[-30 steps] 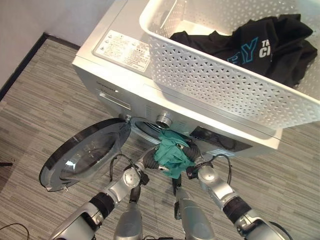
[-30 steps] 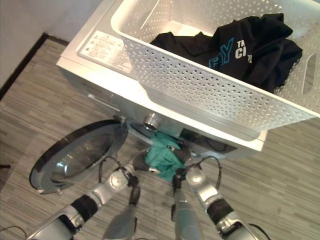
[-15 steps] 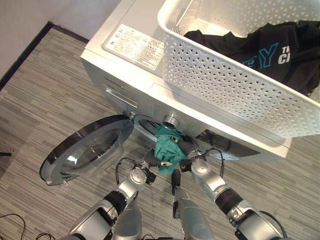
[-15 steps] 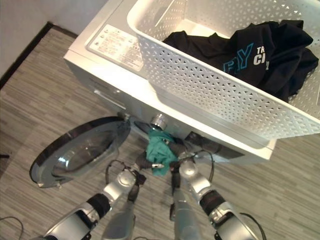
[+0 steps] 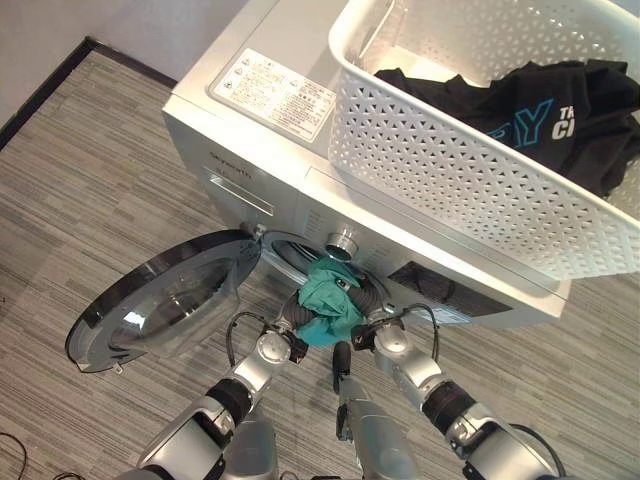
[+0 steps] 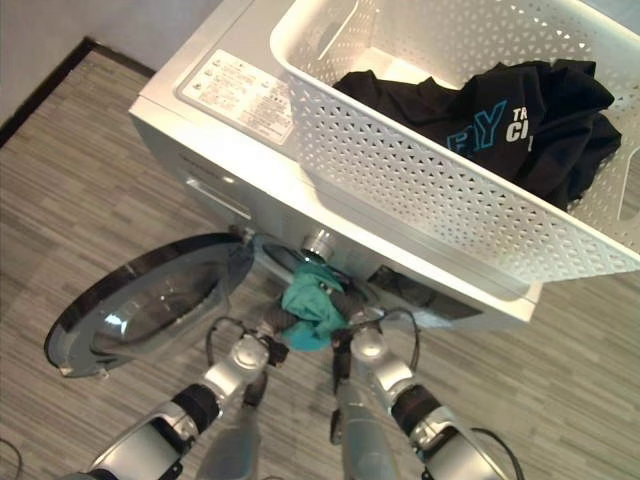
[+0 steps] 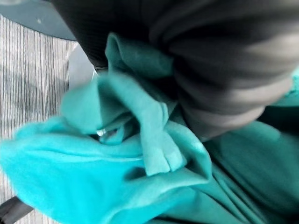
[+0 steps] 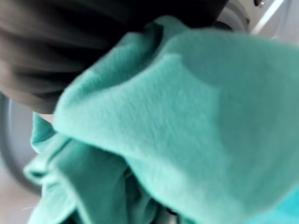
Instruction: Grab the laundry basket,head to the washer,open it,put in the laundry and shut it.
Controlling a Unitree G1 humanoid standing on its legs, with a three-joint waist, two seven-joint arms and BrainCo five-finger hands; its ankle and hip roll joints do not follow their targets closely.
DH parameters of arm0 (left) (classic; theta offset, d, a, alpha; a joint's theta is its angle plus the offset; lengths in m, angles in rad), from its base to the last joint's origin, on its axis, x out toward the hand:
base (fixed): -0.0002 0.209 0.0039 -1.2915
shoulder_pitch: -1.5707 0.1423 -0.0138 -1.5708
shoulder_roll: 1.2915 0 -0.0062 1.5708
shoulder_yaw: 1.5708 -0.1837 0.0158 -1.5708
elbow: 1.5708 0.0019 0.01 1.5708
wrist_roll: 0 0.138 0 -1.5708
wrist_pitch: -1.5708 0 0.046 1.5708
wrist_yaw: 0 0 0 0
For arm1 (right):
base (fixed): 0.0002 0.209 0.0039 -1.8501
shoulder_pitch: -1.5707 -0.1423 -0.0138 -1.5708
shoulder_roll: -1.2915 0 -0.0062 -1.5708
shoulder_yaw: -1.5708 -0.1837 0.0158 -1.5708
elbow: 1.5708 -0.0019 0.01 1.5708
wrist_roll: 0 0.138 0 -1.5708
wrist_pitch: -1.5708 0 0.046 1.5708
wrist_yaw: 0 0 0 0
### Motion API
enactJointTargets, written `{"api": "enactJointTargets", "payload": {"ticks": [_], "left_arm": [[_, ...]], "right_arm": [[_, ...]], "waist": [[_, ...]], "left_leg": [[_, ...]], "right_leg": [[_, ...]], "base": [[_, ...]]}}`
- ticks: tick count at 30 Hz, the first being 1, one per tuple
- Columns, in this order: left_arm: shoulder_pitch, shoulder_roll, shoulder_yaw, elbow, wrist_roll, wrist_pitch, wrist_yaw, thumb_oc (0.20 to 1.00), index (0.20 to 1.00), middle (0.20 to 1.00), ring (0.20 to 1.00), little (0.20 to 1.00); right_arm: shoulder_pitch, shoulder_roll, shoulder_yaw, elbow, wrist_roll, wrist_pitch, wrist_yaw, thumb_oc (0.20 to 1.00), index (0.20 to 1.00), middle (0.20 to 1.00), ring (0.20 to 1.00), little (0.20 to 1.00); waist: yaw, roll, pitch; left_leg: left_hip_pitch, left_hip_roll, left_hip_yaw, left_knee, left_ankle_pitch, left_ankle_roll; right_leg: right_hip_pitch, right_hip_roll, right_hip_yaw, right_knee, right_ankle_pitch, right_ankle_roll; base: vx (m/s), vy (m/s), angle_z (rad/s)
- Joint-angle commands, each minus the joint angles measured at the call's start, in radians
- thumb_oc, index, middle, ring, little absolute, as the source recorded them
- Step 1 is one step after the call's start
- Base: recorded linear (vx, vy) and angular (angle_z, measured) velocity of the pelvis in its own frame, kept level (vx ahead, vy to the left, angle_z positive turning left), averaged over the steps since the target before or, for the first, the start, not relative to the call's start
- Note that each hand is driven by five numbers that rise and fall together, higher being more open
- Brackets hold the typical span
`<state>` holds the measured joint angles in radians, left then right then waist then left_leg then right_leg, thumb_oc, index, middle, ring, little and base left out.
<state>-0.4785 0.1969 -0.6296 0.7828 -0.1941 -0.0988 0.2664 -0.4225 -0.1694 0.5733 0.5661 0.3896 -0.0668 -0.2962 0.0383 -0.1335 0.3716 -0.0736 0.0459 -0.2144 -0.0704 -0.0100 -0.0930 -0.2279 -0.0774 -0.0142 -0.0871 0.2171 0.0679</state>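
**Teal garment brought to the open washer, basket parked on top**

Nearest, both forearms reached forward and slightly inward, converging low at the drum mouth. Left robot hand (image 5: 290, 330) and right robot hand (image 5: 368, 318) pressed against opposite sides of a bunched teal garment (image 5: 327, 303), apparently to steer it through the opening together. Fingers buried in the cloth in both wrist views; grip state could not be told for either hand. Garment sat right at the porthole, still all outside. Round glass door (image 5: 160, 305) swung wide to the robot's left, low over the striped floor (image 5: 90, 170), leaving the opening clear. Beyond, white washer (image 5: 240, 150) with its knob (image 5: 343, 241) above the opening. Farthest, white laundry basket (image 5: 470, 190) rested on the washer's top, presumably within reach, a black printed shirt (image 5: 540, 120) still inside awaiting loading.
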Motion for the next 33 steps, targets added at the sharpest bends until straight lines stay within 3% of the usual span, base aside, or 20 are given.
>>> {"api": "enactJointTargets", "payload": {"ticks": [1, 2, 3, 4, 12, 24, 30, 33], "left_arm": [[-0.054, -0.021, 0.040, 0.014, 0.014, -0.044, 0.067, 0.200, 0.200, 0.200, 0.200, 0.200], [-0.054, -0.021, 0.040, 0.014, 0.014, -0.044, 0.067, 0.200, 0.200, 0.200, 0.200, 0.200], [-0.050, -0.021, 0.052, 0.019, 0.005, -0.048, 0.073, 0.200, 0.200, 0.200, 0.200, 0.200], [-0.047, -0.022, 0.067, 0.024, -0.010, -0.052, 0.077, 0.200, 0.200, 0.200, 0.200, 0.200], [0.010, -0.015, 0.155, 0.032, -0.072, -0.086, 0.119, 0.200, 0.200, 0.200, 0.200, 0.200], [-0.091, -0.052, 0.238, 0.158, -0.238, -0.110, 0.110, 0.200, 0.200, 0.200, 0.200, 0.200], [-0.202, -0.054, 0.207, 0.201, -0.246, -0.107, 0.081, 0.200, 0.200, 0.200, 0.200, 0.200], [-0.242, -0.059, 0.188, 0.204, -0.279, -0.105, 0.070, 0.200, 0.200, 0.200, 0.200, 0.200]], "right_arm": [[0.010, 0.007, -0.011, -0.042, 0.003, -0.053, 0.017, 0.200, 0.200, 0.200, 0.200, 0.200], [0.009, 0.007, -0.011, -0.042, 0.003, -0.053, 0.017, 0.260, 0.260, 0.260, 0.260, 0.260], [0.008, 0.002, -0.003, -0.029, -0.015, -0.046, 0.022, 0.545, 0.545, 0.545, 0.545, 0.545], [0.002, -0.006, 0.012, -0.014, -0.060, -0.032, 0.024, 1.000, 1.000, 1.000, 1.000, 1.000], [-0.030, -0.036, 0.045, 0.121, -0.337, 0.035, -0.021, 1.000, 1.000, 1.000, 1.000, 1.000], [0.120, -0.095, 0.107, 0.410, -0.709, 0.146, -0.044, 1.000, 1.000, 1.000, 1.000, 1.000], [0.240, -0.071, 0.138, 0.708, -0.793, 0.193, 0.019, 1.000, 1.000, 1.000, 1.000, 1.000], [0.285, -0.058, 0.125, 0.737, -0.776, 0.206, 0.036, 1.000, 1.000, 1.000, 1.000, 1.000]], "waist": [[0.016, -0.002, 0.000], [0.016, -0.002, 0.000], [0.017, -0.004, 0.001], [0.018, -0.005, 0.002], [0.026, -0.015, 0.002], [-0.026, -0.051, 0.025], [-0.062, -0.043, 0.041], [-0.085, -0.042, 0.070]], "left_leg": [[-0.060, -0.008, 0.053, -0.017, -0.001, 0.062], [-0.060, -0.008, 0.052, -0.017, -0.001, 0.062], [-0.059, -0.007, 0.053, -0.017, 0.000, 0.061], [-0.060, -0.005, 0.052, -0.017, 0.000, 0.060], [-0.065, 0.005, 0.063, -0.017, 0.001, 0.055], [-0.097, 0.017, 0.083, -0.017, 0.003, 0.046], [-0.120, 0.016, 0.096, -0.017, 0.009, 0.045], [-0.154, 0.011, 0.111, 0.021, 0.002, 0.049]], "right_leg": [[0.024, -0.064, -0.056, 0.034, -0.119, 0.056], [0.024, -0.064, -0.056, 0.034, -0.119, 0.056], [0.024, -0.063, -0.057, 0.035, -0.119, 0.056], [0.024, -0.062, -0.059, 0.035, -0.120, 0.056], [0.020, -0.052, -0.061, 0.030, -0.121, 0.053], [-0.016, -0.038, -0.053, 0.027, -0.112, 0.055], [-0.048, -0.044, -0.044, 0.034, -0.106, 0.060], [-0.077, -0.049, -0.025, 0.048, -0.100, 0.060]], "base": [[0.00, 0.000, 0.00], [0.00, 0.000, 0.00], [0.00, 0.000, 0.00], [-0.01, -0.035, 0.00], [-0.01, -0.019, 0.00], [-0.02, -0.006, -0.01], [-0.03, -0.014, -0.12], [-0.10, 0.013, 0.00]]}}
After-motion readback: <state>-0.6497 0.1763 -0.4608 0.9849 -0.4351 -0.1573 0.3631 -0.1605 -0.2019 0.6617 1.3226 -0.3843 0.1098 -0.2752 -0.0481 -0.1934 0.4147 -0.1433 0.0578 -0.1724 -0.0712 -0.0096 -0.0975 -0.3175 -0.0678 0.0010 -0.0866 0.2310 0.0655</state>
